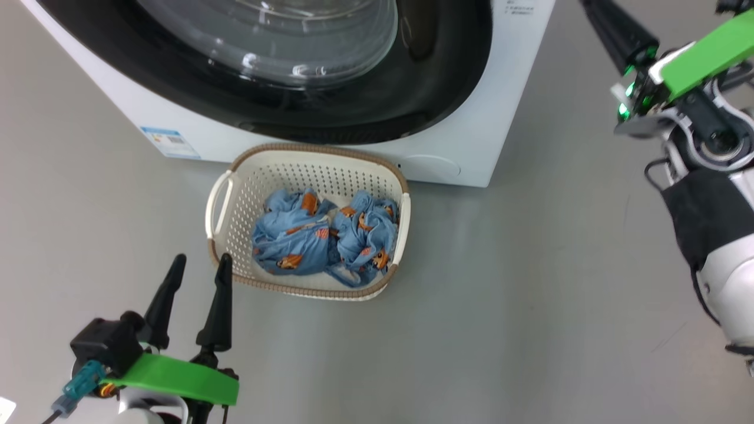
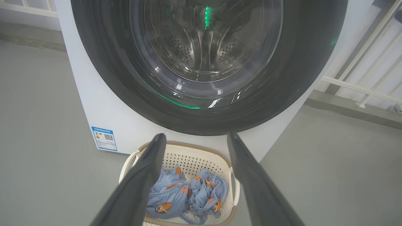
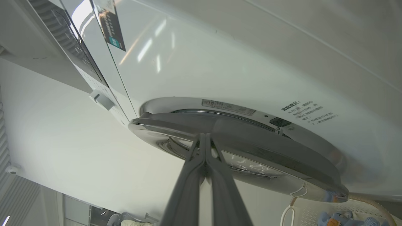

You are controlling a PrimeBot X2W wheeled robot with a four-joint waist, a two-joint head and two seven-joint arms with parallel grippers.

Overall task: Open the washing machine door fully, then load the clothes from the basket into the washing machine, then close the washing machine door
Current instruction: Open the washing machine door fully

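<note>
Head view, nearest first: my left fingers (image 1: 221, 288) are spread wide and empty, low beside the near left corner of the basket (image 1: 318, 174). I judge they are parked there ready for the clothes (image 1: 321, 238), which lie bunched inside in two blue lumps. The basket sits on the floor (image 1: 530, 294) just in front of the washing machine (image 1: 471, 135), under the door, which keeps the carry short. Right wrist view: my right fingers (image 3: 191, 182) are pressed together with nothing pinched, tips at the edge of the washing machine door (image 3: 251, 141), making a slim hook to pry with. The door looks barely off the front panel; the opening step seems in hand
</note>
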